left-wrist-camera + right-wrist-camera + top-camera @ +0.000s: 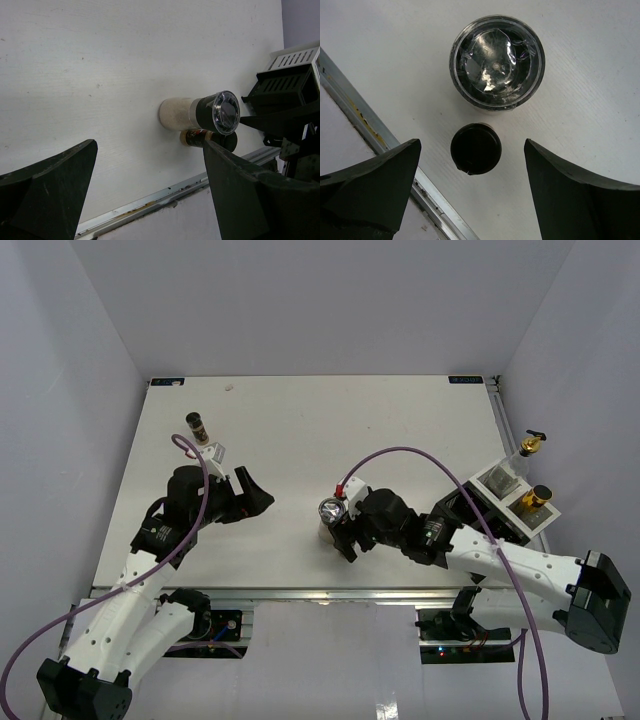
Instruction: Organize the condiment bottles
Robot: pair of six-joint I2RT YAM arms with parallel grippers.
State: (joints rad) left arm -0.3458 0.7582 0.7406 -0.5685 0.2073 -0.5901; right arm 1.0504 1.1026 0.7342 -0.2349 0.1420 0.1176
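Shaker point(496, 61) close behind jar point(475, 148); flanks free.

The left arm point(150, 570) reaches in from the near left, and its left claw point(250, 496) points right with the jaws spread wide. The right arm point(510, 565) stretches leftward from the near right. The right claw point(345, 535) aims down at a slant with the fingers parted wide.

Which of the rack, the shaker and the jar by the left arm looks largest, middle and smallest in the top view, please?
1. The rack, clearly largest.
2. The shaker, partly hidden, its round top wider than the jar.
3. The jar, smallest, and clearly so.
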